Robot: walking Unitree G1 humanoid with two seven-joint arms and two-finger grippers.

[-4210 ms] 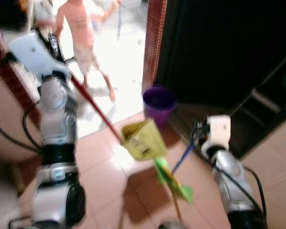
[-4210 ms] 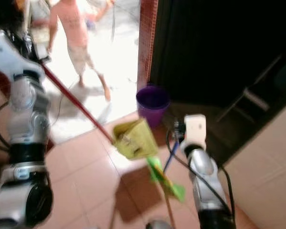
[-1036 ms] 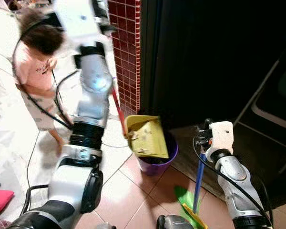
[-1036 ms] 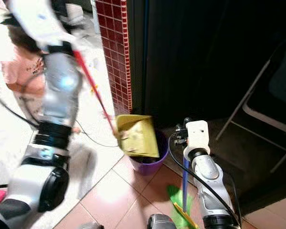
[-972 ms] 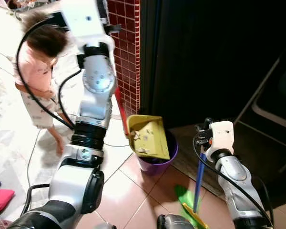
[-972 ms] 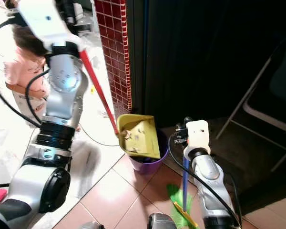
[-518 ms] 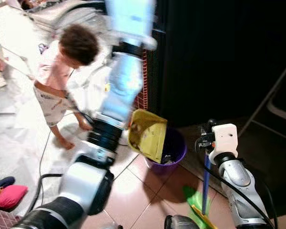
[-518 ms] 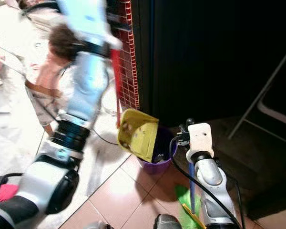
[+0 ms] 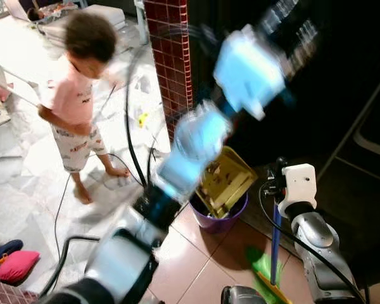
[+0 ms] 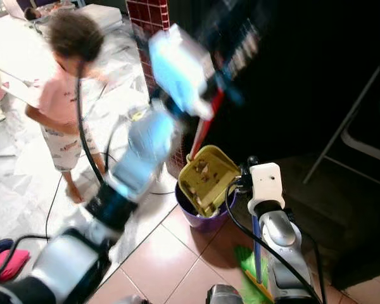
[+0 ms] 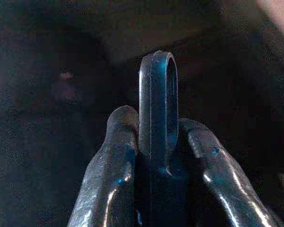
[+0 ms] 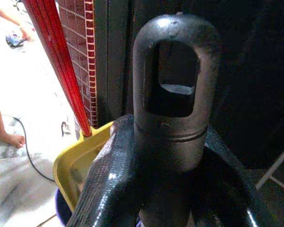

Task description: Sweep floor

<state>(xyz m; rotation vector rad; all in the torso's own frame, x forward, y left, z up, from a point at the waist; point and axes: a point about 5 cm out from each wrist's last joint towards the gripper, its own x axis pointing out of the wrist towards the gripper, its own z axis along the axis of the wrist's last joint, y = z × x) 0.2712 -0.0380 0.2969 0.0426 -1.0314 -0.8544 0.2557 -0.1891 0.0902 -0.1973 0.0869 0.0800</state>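
Two grippers were each clamped on a handle: the right gripper (image 12: 173, 189) gripped the blue broom (image 10: 256, 250) upright at 5 o'clock, near the camera, its green head on the tiles. Beyond, the left gripper (image 11: 156, 156) clenched the red-handled yellow dustpan (image 10: 206, 177), tilted over the purple bucket (image 10: 199, 218). Farther off, at 10 o'clock, stood a child (image 9: 76, 107).

The left arm (image 9: 196, 139) is smeared by motion blur across both eye views, its outline lost. The purple bin (image 9: 218, 218) is partly covered by the tilted yellow dustpan (image 10: 206, 176); what lies inside it cannot be made out. The green broom head (image 10: 252, 269) is cut off by the lower edge. The left wrist view is too dark to read beyond the gripper's fingers (image 11: 114, 156).
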